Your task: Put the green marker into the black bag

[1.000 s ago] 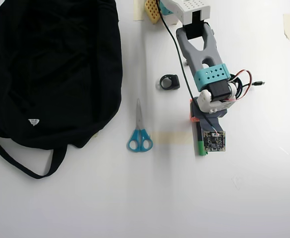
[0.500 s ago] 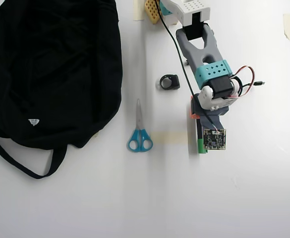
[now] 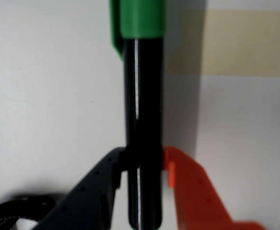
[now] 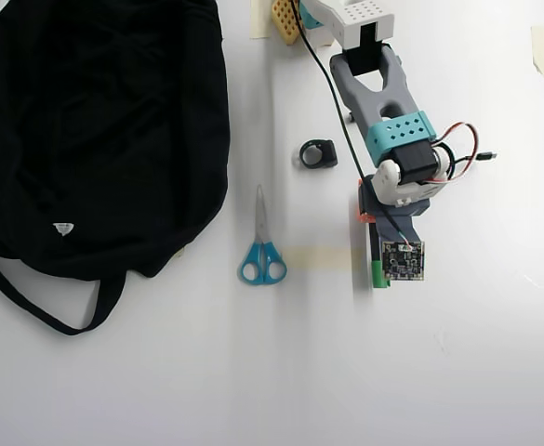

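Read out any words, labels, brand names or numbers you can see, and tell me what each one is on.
No text can be read in either view.
Black bag: a small white logo, too small to make out.
Green marker: no print shows on the barrel or cap held in the gripper.
Scissors: no visible marking.

Green marker (image 3: 143, 96) between claw (image 3: 142, 165) jaws above white table (image 3: 49, 96).
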